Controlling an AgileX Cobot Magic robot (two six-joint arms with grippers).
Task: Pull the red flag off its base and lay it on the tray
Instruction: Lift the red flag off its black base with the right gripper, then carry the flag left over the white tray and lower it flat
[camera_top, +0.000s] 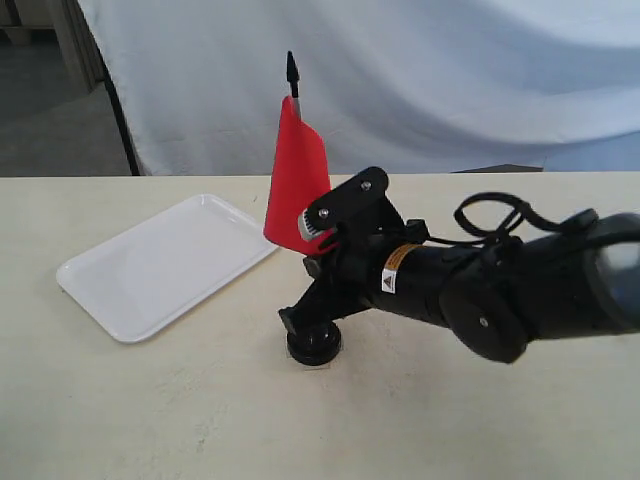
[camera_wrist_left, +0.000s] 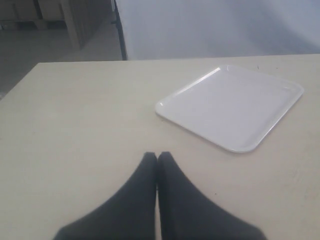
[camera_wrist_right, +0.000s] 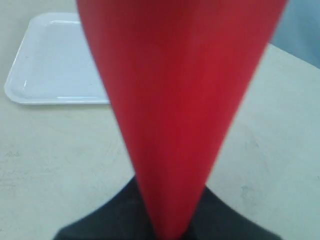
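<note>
A pale cream table with a smooth matte top fills the scene from side to side. A flat white rectangular tray with rounded corners and a shallow rim lies directly on it toward the left, turned at an angle to the table's edge. A small round black base sits on the tabletop near the middle, apart from the tray.
</note>
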